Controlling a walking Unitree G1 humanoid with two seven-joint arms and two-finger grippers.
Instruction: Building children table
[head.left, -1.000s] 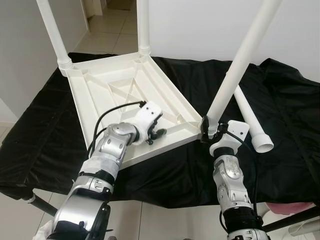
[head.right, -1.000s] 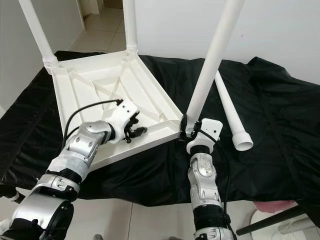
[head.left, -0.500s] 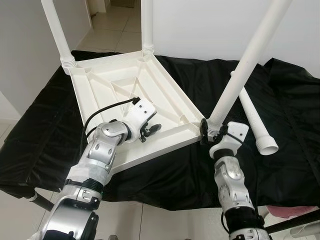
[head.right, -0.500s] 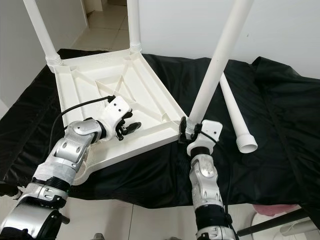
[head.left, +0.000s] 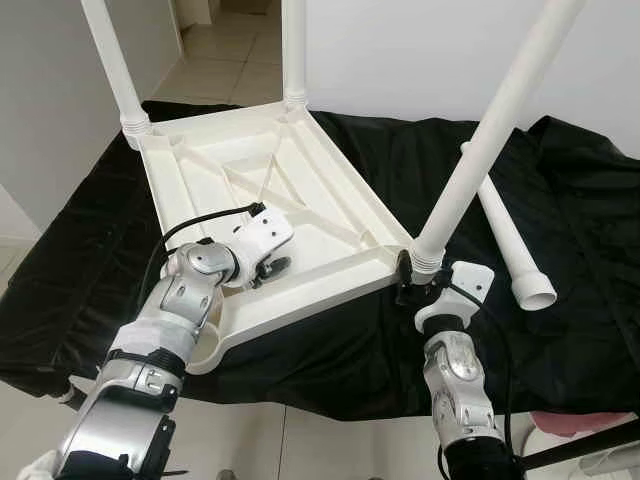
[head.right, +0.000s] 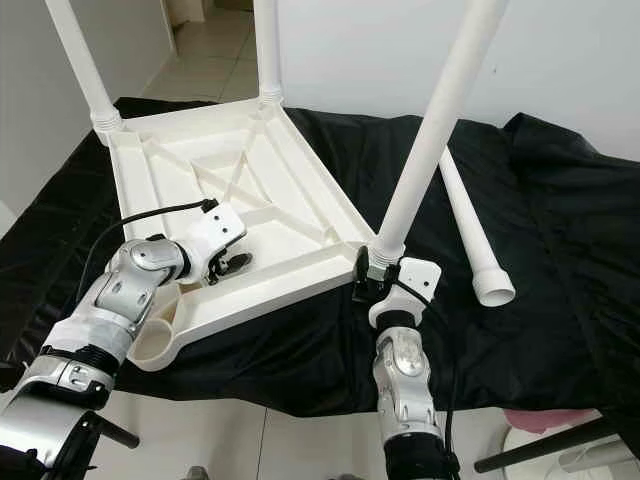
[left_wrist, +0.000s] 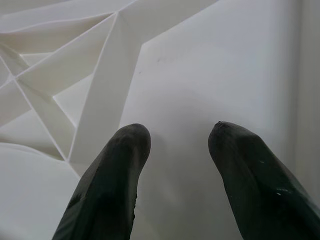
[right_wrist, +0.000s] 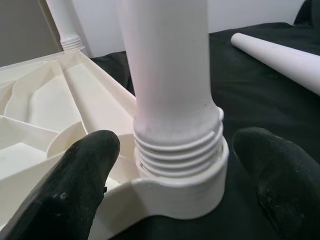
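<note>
Leg-fitting going on: right gripper (right_wrist: 170, 165), fingers spread, is straddling the tall white plastic leg (head.left: 480, 140) half-threaded into the upturned white plastic tabletop (head.left: 290, 200) on the black-draped bench, left gripper (left_wrist: 175, 145) hovering spread over its ribs; next needs closing and twisting.

A white plastic children's tabletop (head.left: 250, 180) lies upside down at centre left, ribbed underside up. Three white legs (head.left: 485, 140) stand in its corner sockets; a fourth leg (head.left: 505, 235) lies loose at right on black cloth.
</note>
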